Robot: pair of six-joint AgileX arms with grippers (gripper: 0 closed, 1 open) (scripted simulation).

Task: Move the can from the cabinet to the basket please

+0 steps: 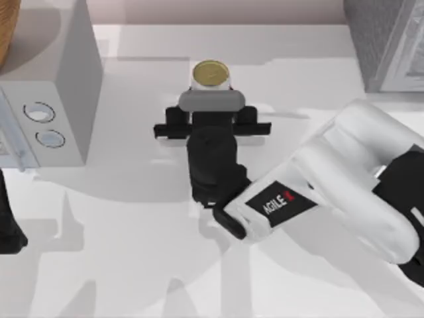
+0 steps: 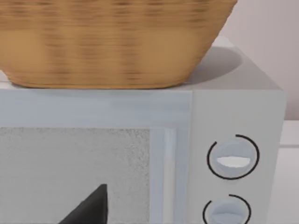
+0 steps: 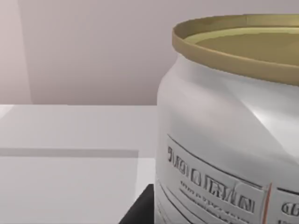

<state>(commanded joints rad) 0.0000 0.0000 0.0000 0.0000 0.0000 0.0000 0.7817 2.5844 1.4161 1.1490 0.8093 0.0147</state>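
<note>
At the table's middle, our right gripper (image 1: 211,89) meets the upright can (image 1: 211,74), well apart from the cabinet (image 1: 384,43) and the basket (image 2: 112,42); its fingers grip it.

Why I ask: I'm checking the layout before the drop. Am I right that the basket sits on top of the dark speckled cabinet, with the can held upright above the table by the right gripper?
Not quite. The basket sits on the pale grey box with two round dials, as the left wrist view shows, not on the cabinet. The rest holds: the can is held upright above the table by the right gripper.
</note>
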